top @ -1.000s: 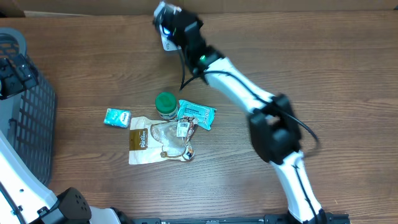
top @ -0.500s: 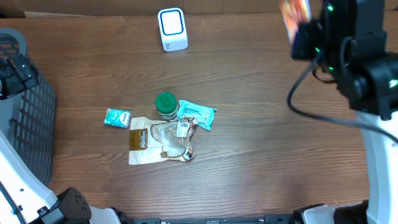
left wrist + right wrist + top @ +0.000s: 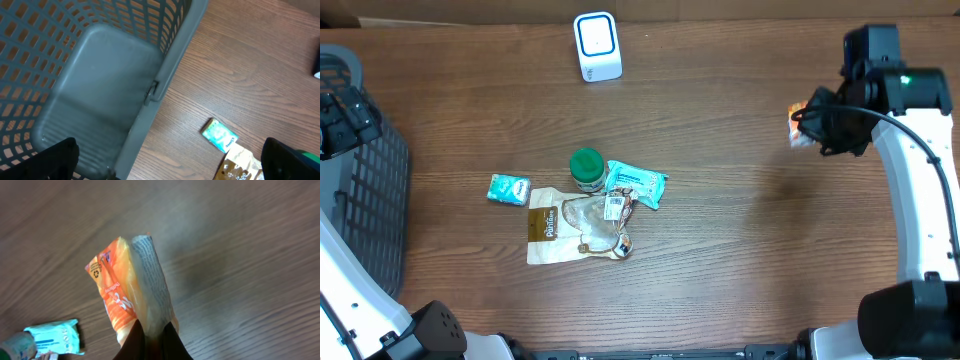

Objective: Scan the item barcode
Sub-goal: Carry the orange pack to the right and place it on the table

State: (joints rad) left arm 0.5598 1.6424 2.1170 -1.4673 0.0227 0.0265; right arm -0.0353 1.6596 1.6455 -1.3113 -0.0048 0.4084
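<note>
orange packet (image 3: 127,295) is held over the right side of the desk (image 3: 740,250), well apart from the white scanner (image 3: 597,45) at the far edge. the right end effector (image 3: 150,335) is clenched on one end of it. i'd say turn its barcode face, which i can't spot, squarely to the scanner window.

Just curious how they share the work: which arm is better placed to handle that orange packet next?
The right. Its gripper is shut on the orange packet, above the table's right side. The left gripper hangs open over the grey basket at the far left, holding nothing.
</note>
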